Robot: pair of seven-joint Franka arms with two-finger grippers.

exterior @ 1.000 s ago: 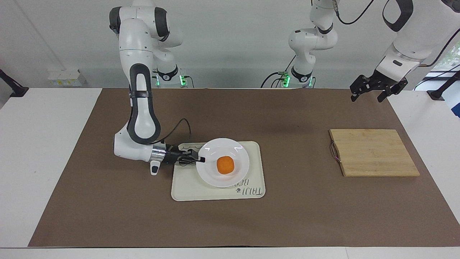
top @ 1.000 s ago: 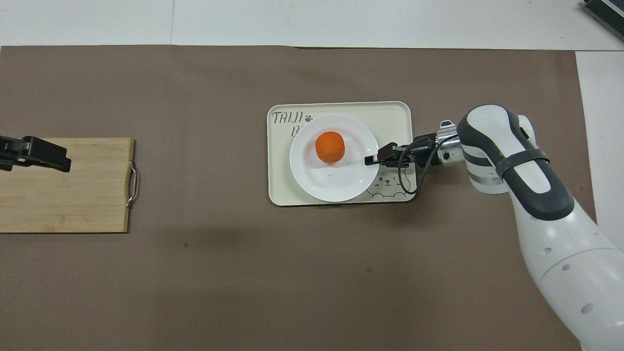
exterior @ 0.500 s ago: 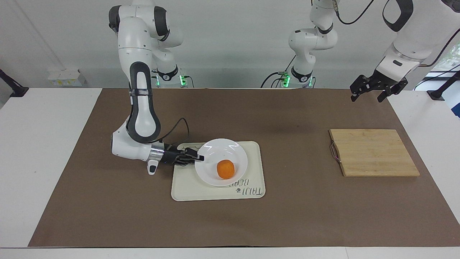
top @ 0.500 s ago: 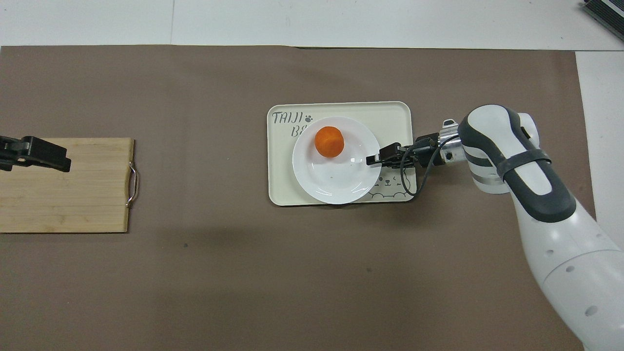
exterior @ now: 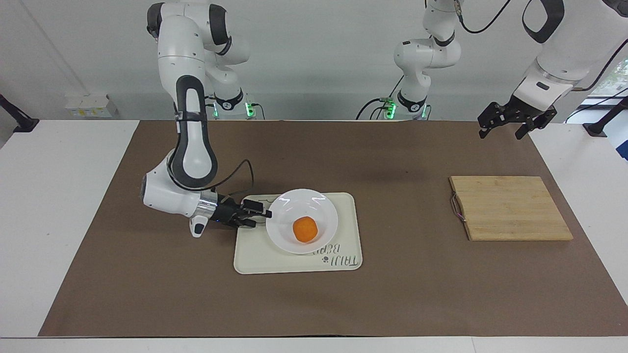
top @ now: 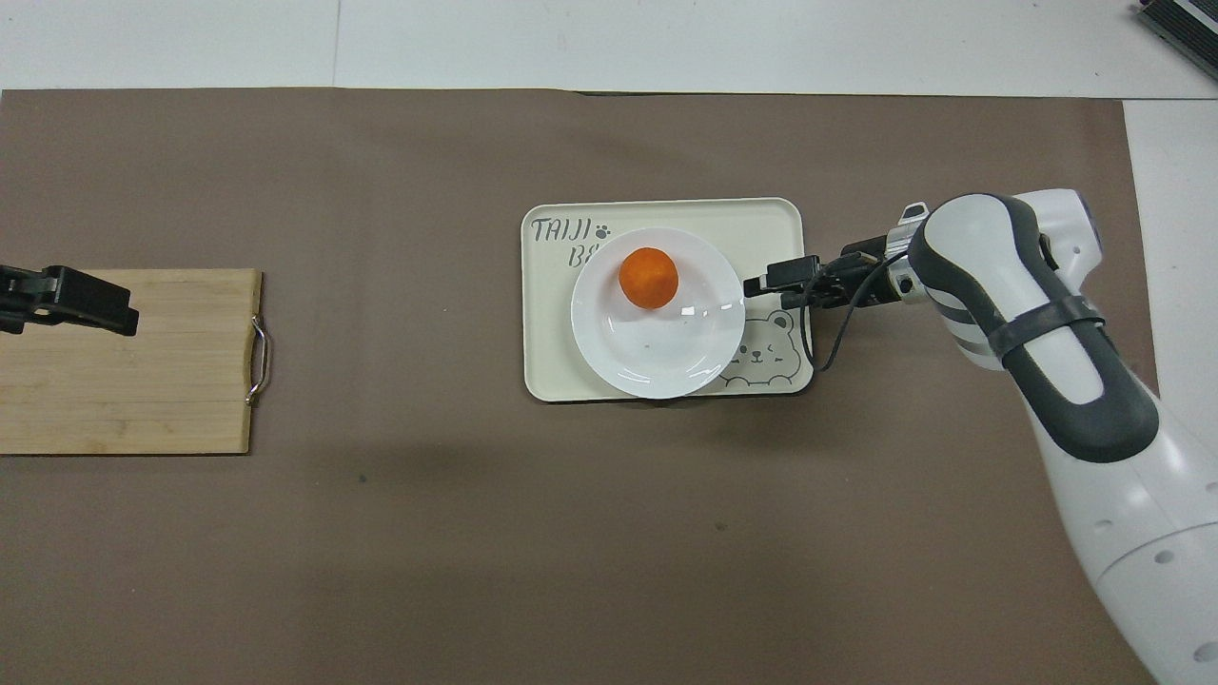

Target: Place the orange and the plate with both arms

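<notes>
The white plate (exterior: 314,206) (top: 657,352) lies flat on the cream tray (exterior: 255,255) (top: 761,224). The orange (exterior: 304,229) (top: 648,278) rests on the plate, on the part farther from the robots. My right gripper (exterior: 259,218) (top: 764,283) is low over the tray's edge toward the right arm's end. It is open, just clear of the plate's rim and holding nothing. My left gripper (exterior: 504,131) (top: 114,314) waits open and empty, high above the left arm's end of the table.
A bamboo cutting board (exterior: 510,208) (top: 124,381) with a small metal handle lies toward the left arm's end. A brown mat (exterior: 392,304) covers the table, and the tray sits near its middle.
My right gripper opened, let go of the plate's rim and drew back toward the right arm's end. The plate settled flat and the orange rolled a little. The left arm stayed still.
</notes>
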